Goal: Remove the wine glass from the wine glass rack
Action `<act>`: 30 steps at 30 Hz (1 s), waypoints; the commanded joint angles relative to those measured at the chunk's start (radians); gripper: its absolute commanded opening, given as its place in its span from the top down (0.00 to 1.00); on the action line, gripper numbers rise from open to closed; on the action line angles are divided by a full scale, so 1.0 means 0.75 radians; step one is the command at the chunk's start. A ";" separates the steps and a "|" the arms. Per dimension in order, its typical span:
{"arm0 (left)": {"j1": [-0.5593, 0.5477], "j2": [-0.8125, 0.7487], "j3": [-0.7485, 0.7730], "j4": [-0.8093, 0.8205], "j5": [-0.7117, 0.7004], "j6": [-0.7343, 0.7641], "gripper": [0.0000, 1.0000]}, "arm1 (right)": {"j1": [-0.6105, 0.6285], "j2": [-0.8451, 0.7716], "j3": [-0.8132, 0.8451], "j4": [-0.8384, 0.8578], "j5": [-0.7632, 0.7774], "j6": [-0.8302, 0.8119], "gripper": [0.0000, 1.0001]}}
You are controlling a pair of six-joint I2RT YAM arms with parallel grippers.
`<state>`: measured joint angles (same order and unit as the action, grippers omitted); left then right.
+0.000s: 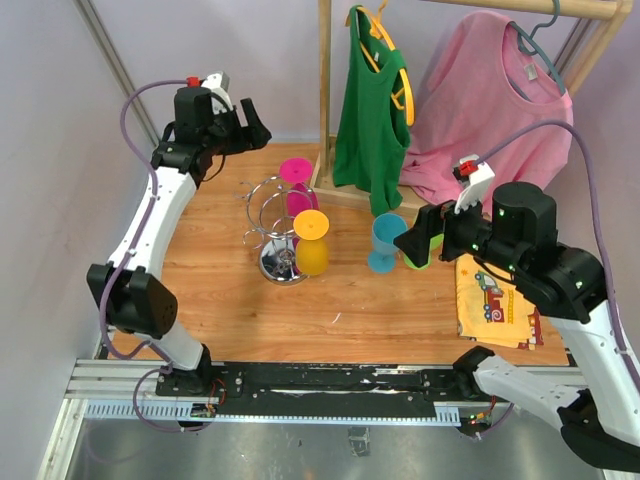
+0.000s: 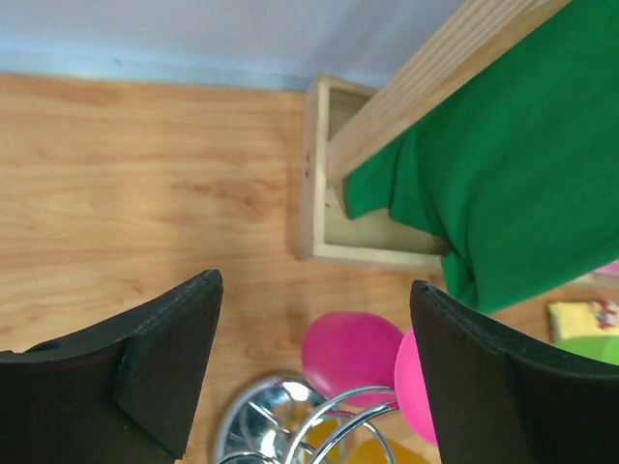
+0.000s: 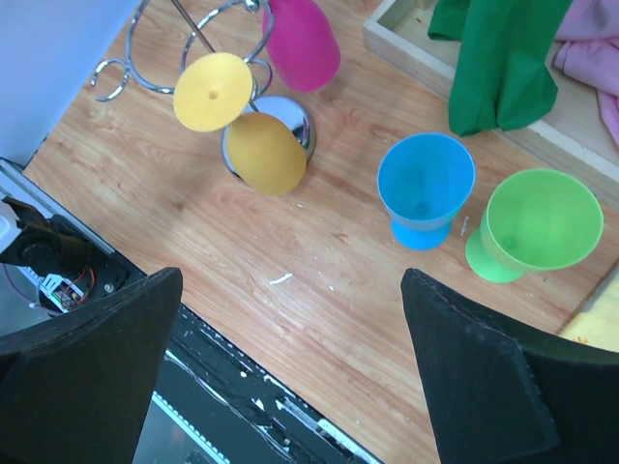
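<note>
The silver wire wine glass rack (image 1: 270, 215) stands left of centre on the wooden table. A pink wine glass (image 1: 302, 203) and a yellow wine glass (image 1: 312, 255) hang on it upside down. My left gripper (image 1: 252, 128) is open and empty, above and behind the rack. In its wrist view (image 2: 315, 282) the pink glass (image 2: 350, 353) and the rack's chrome base (image 2: 253, 425) lie below the jaws. My right gripper (image 1: 413, 242) is open and empty, high over the table. That view shows the rack (image 3: 111, 77), the yellow glass (image 3: 266, 153) and the pink glass (image 3: 302, 43).
A blue glass (image 1: 387, 243) and a green glass (image 3: 542, 220) stand upright right of the rack. A wooden clothes rack (image 1: 324, 90) behind holds a green top (image 1: 372, 110) and a pink shirt (image 1: 495, 110). A yellow cloth (image 1: 495, 300) lies at the right.
</note>
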<state>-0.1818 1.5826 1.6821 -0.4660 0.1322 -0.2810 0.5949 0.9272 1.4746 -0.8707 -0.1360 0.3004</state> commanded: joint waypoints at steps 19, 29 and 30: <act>0.211 0.136 -0.171 0.144 1.027 -0.577 0.40 | 0.008 -0.111 -0.148 -0.105 0.117 0.000 0.02; 0.211 0.142 -0.189 0.066 1.100 -0.559 0.44 | 0.007 -0.103 -0.148 -0.108 0.130 -0.003 0.01; 0.210 0.143 -0.189 0.064 1.103 -0.561 0.46 | 0.008 -0.103 -0.147 -0.107 0.129 -0.003 0.01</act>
<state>-0.0280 1.6890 1.5387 -0.4042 0.9043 -0.7006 0.5949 0.8547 1.3640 -0.9485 -0.0578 0.3016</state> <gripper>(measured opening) 0.568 0.984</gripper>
